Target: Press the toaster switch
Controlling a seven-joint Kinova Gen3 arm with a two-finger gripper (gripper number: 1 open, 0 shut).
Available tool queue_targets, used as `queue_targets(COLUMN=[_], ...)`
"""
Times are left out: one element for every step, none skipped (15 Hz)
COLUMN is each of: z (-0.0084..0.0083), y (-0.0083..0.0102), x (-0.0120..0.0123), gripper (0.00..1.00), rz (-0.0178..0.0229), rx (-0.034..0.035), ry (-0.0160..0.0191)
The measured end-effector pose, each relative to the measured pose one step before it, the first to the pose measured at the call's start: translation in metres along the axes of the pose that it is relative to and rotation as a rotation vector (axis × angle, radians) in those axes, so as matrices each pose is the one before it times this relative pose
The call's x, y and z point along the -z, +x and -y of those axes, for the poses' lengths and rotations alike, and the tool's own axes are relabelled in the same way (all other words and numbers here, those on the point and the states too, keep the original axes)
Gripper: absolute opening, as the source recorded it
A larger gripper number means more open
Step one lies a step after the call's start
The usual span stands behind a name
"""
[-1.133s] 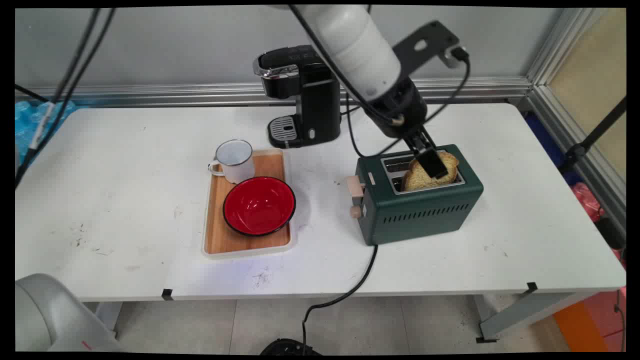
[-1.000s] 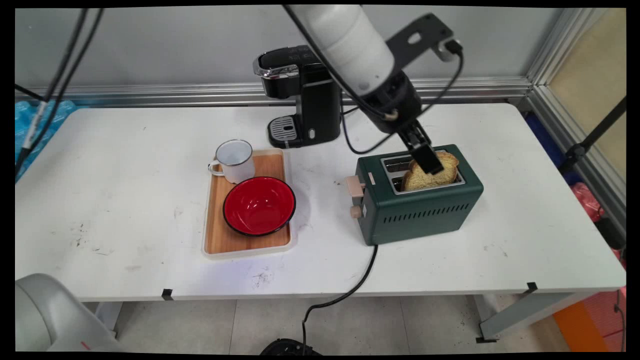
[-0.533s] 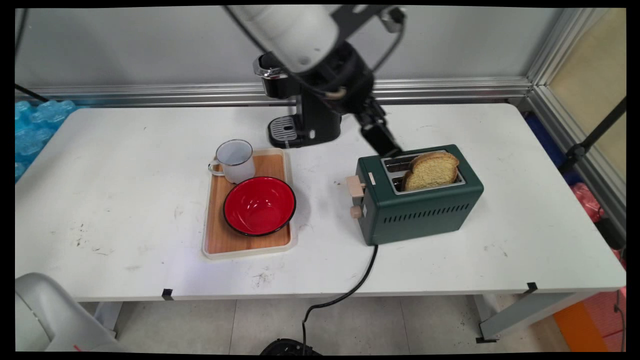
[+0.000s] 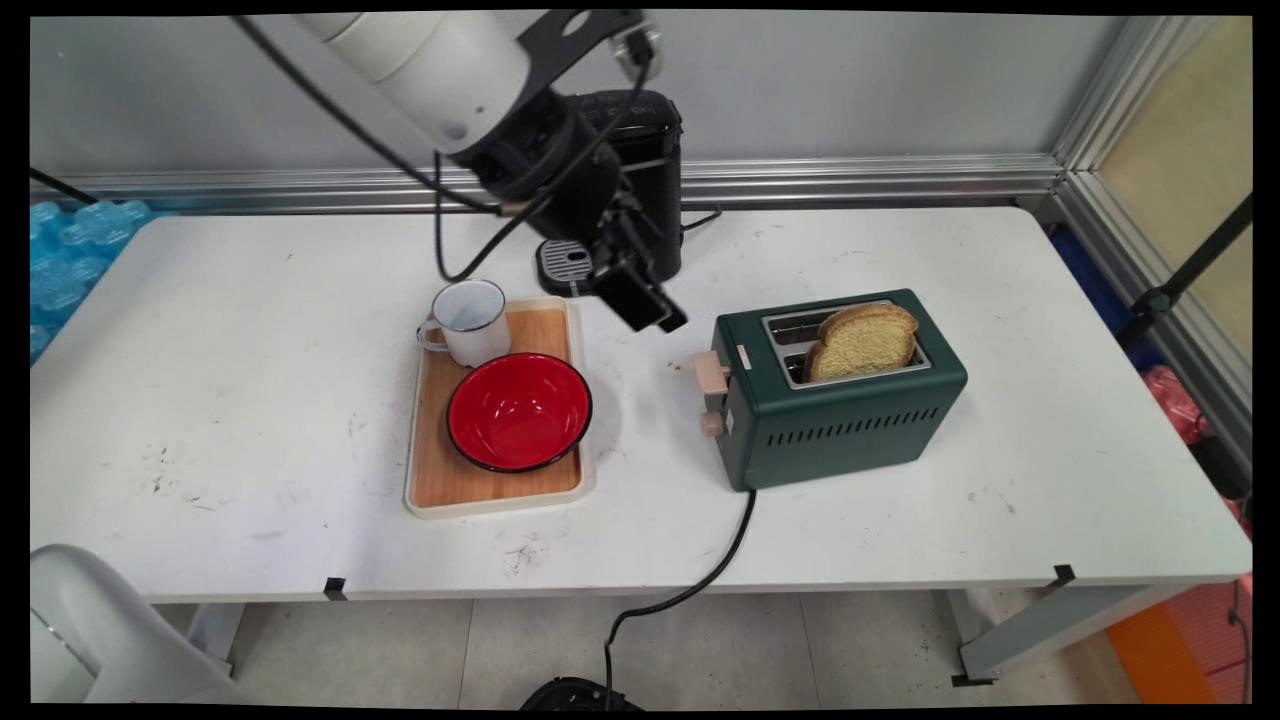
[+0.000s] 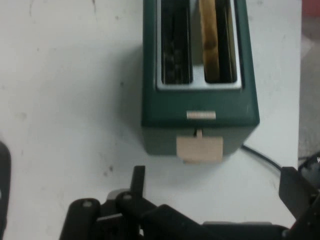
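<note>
Gripper (image 4: 645, 305), released and empty, hangs left of the toaster (image 4: 850, 415); a careless swing could, I judge, strike its lever (image 4: 711, 373).

White counter (image 4: 250, 400). Green two-slot toaster (image 4: 850, 415) right of centre, bread slice (image 4: 862, 342) upright in its near slot, beige lever (image 4: 711, 373) on its left end, black cord (image 4: 690, 585) running off the front edge. Wooden tray (image 4: 440, 480) left of it holds red bowl (image 4: 518, 411) and white enamel mug (image 4: 468, 320). Black coffee maker (image 4: 640, 190) at back.
</note>
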Motion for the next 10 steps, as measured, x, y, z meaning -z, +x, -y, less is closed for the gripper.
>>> queue_targets(z=[-0.00183,-0.00158,-0.00153,-0.00131,-0.00114,-0.00072,-0.00078,-0.00065,-0.00044,-0.00045], y=[-0.00606,-0.0043,-0.00384,-0.00303,-0.00225,-0.00114,-0.00121,-0.00046,0.00024,0.00035], x=[-0.00052,-0.0015,-0.0036,-0.00446,-0.00509,-0.00481,-0.00537,-0.00553,-0.00464,-0.00509], gripper=[1.0,1.0,1.0,1.0,1.0,1.0,1.0,1.0,1.0,1.0], rz=[0.0084,0.00436,0.00385,0.00373,0.00328,0.00164,0.00178,0.00123,-0.00093,-0.00097], rx=[-0.00107,-0.00038,-0.00066,-0.00092,-0.0018,-0.00089,-0.00063,0.00027,0.00005,0.00038], ry=[0.00294,0.00233,0.00203,0.00198,0.00214,0.00144,0.00165,0.00127,0.00068,0.0007])
